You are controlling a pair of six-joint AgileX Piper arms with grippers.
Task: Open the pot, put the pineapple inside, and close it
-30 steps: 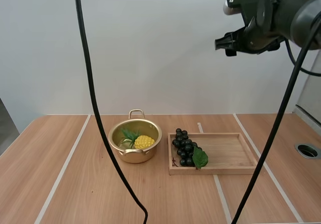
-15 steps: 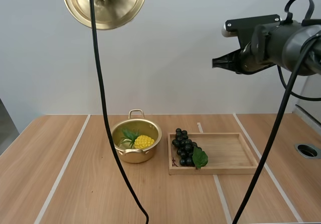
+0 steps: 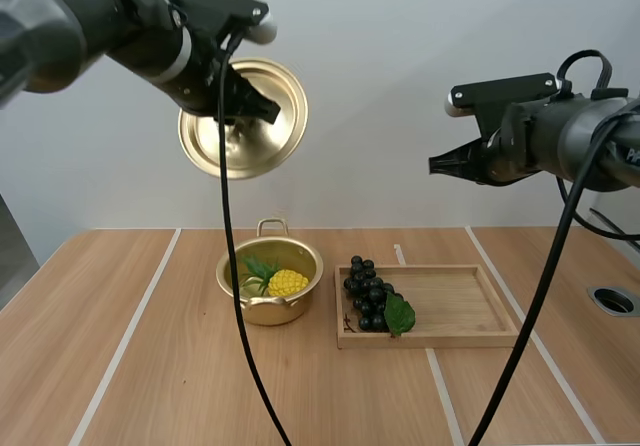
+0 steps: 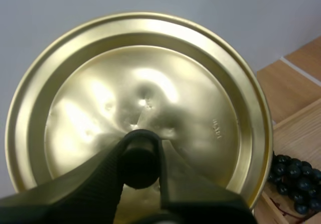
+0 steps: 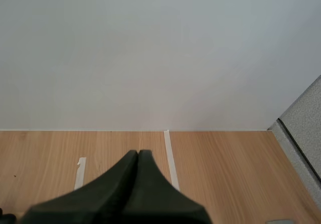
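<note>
Left gripper (image 3: 255, 108), seen from the high view, holds the round, shiny golden lid (image 3: 258, 151) tilted high over the open golden pot (image 3: 265, 311), where the bumpy yellow pineapple (image 3: 287, 283) lies. Left wrist view: ribbed black fingers (image 4: 95, 179) pinch the lid's black knob (image 4: 139, 157). Right wrist view: right gripper (image 5: 139, 156) is pressed into one dark wedge above the wooden table (image 5: 225, 174)

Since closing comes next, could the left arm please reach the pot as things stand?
Probably yes: the left gripper holds the lid above the pot, nothing between them; the right gripper hangs well aside.
</note>
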